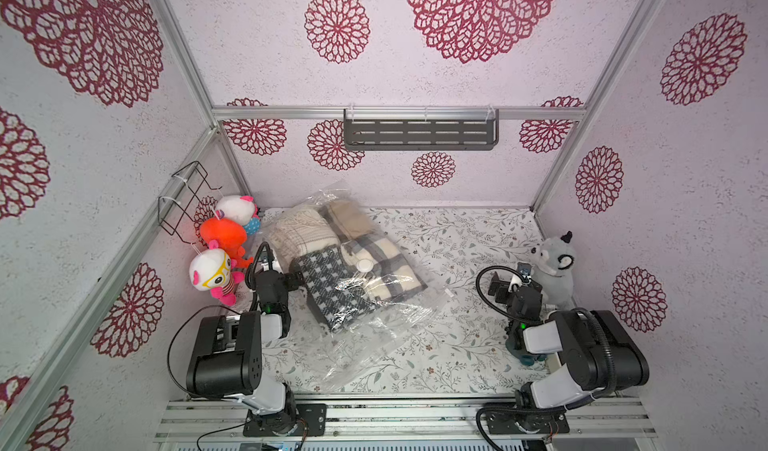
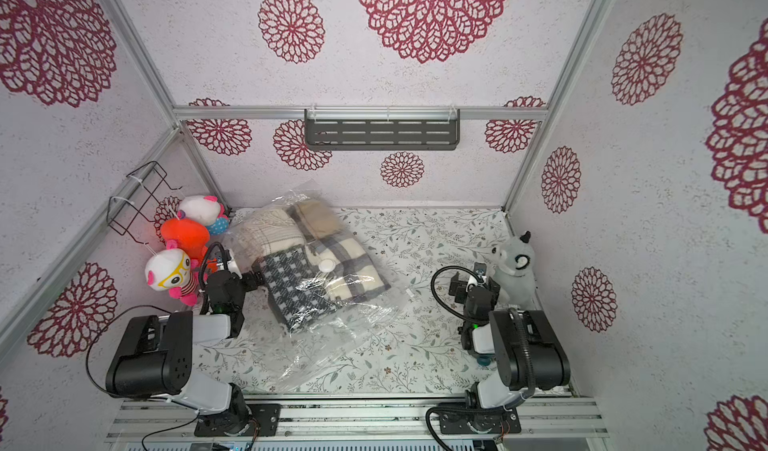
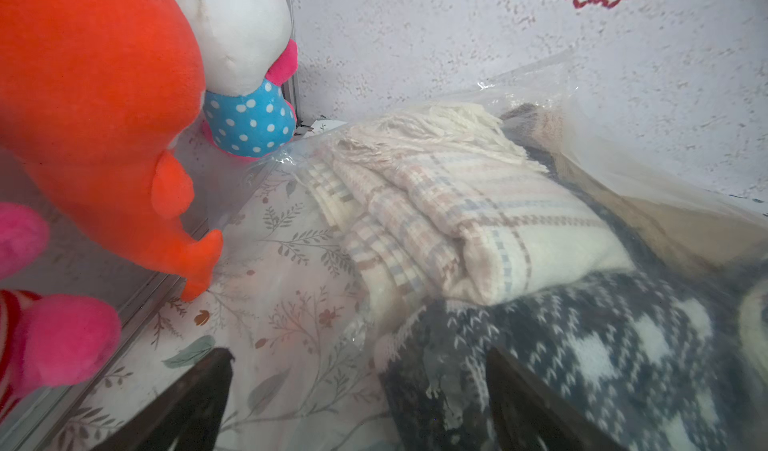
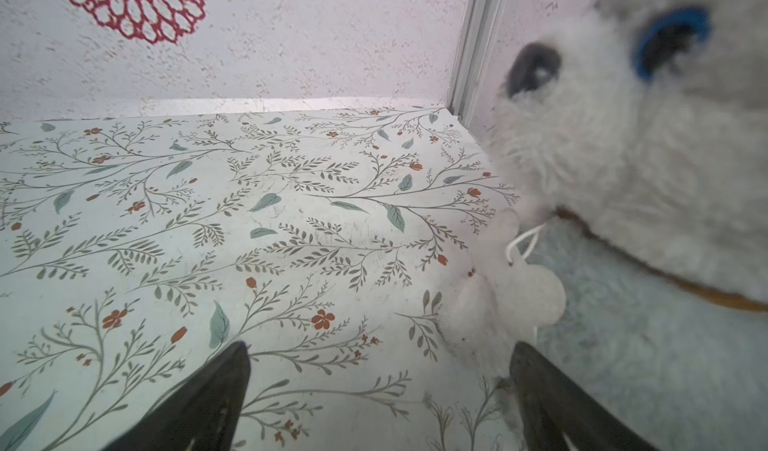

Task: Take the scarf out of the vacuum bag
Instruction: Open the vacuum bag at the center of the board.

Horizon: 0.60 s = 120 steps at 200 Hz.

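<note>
- Toward the bottom centre of both top views, the empty clear tail of the vacuum bag (image 1: 361, 357) lies flat on the counter (image 1: 457, 345). I judge the mouth is at that end, though whether it is sealed cannot be told. Find that edge first.
- At centre-left, your left pincer (image 1: 296, 280) has its jaws apart above the counter by the bag's side, near the dark houndstooth scarf (image 1: 328, 295). A pinch here would catch film and wool together, so don't pull from this spot; use it to pin the bag down.
- At centre-right, your right pincer (image 1: 509, 282) is likewise spread wide with nothing in it. It is over bare counter just beside the grey plush (image 1: 555, 270), well apart from the bag. Bring it round to the mouth, clear of the toy.
- Mid-frame, the white valve cap (image 1: 365, 265) sits on the bag's face; keep off it.
- Farther up, the cream checked scarf (image 1: 299, 233) lies deepest, near the orange plush (image 1: 222, 233). Go for the houndstooth one: it looks nearest the opening.
</note>
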Each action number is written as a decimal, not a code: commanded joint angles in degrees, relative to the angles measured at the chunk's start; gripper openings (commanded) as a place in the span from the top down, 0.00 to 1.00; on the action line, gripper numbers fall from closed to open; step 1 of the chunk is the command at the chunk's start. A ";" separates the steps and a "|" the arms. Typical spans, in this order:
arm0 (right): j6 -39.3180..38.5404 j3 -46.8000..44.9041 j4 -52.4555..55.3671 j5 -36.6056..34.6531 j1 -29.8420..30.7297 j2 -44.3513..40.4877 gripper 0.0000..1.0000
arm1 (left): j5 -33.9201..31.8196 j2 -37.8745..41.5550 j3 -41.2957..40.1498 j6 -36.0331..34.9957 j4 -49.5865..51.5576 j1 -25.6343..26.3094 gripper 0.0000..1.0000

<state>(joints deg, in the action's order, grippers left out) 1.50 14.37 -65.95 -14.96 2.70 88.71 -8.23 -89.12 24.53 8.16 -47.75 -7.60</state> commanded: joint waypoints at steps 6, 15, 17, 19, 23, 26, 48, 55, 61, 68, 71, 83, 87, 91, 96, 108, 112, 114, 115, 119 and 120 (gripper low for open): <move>-0.27 0.39 -2.32 -0.09 -0.15 -0.77 0.01 | 0.11 0.27 0.09 -0.78 -1.41 0.20 0.02; -0.27 0.35 -2.28 -0.16 -0.15 -0.82 0.01 | 0.12 0.24 0.12 -0.78 -1.33 0.18 0.02; -0.27 0.38 -2.32 -0.09 -0.15 -0.75 0.01 | 0.11 0.24 0.10 -0.78 -1.37 0.20 0.02; -0.27 0.39 -2.33 -0.10 -0.15 -0.78 0.01 | 0.09 0.32 0.11 -0.78 -1.38 0.19 0.02; -0.26 0.38 -2.26 -0.15 -0.15 -0.84 0.01 | 0.13 0.27 0.09 -0.78 -1.34 0.18 0.02; -0.27 0.34 -2.18 -0.11 -0.15 -0.82 0.01 | 0.10 0.24 0.08 -0.78 -1.38 0.15 0.02; -0.27 0.34 -2.26 -0.13 -0.15 -0.82 0.01 | 0.14 0.22 0.10 -0.78 -1.37 0.16 0.02; -0.25 0.38 -2.25 -0.14 -0.17 -0.77 0.01 | 0.13 0.26 0.09 -0.76 -1.39 0.13 0.02; -0.27 0.39 -2.25 -0.11 -0.15 -0.82 0.01 | 0.13 0.25 0.08 -0.78 -1.33 0.21 0.02; -0.27 0.38 -2.25 -0.13 -0.15 -0.82 0.01 | 0.09 0.28 0.12 -0.78 -1.35 0.13 0.02; -0.27 0.39 -2.25 -0.09 -0.18 -0.83 0.01 | 0.14 0.31 0.14 -0.78 -1.36 0.17 0.02; -0.26 0.39 -2.25 -0.08 -0.15 -0.80 0.01 | 0.13 0.19 0.09 -0.78 -1.38 0.15 0.02; -0.27 0.35 -2.25 -0.07 -0.16 -0.84 0.01 | 0.13 0.24 0.15 -0.78 -1.36 0.15 0.02; -0.26 0.38 -2.25 -0.07 -0.20 -0.82 0.01 | 0.12 0.26 0.16 -0.78 -1.40 0.13 0.02; -0.27 0.39 -2.23 -0.13 -0.15 -0.82 0.01 | 0.10 0.26 0.08 -0.78 -1.42 0.18 0.02; -0.27 0.32 -2.25 -0.07 -0.21 -0.82 0.01 | 0.13 0.31 0.09 -0.78 -1.39 0.17 0.02; -0.27 0.31 -2.25 -0.09 -0.16 -0.83 0.01 | 0.14 0.27 0.10 -0.78 -1.38 0.12 0.02; -0.27 0.37 -2.25 -0.14 -0.20 -0.82 0.01 | 0.14 0.22 0.08 -0.78 -1.34 0.12 0.02; -0.27 0.38 -2.25 -0.10 -0.17 -0.82 0.01 | 0.14 0.29 0.08 -0.78 -1.36 0.12 0.02; -0.26 0.39 -2.25 -0.09 -0.20 -0.75 0.01 | 0.14 0.27 0.12 -0.74 -1.43 0.12 0.02; -0.26 0.35 -2.25 -0.08 -0.17 -0.78 0.01 | 0.14 0.22 0.10 -0.76 -1.45 0.17 0.02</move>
<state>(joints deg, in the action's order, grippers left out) 1.50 14.37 -65.95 -14.90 2.68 88.71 -8.25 -89.12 24.53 8.16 -47.75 -7.60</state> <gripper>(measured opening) 0.989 0.976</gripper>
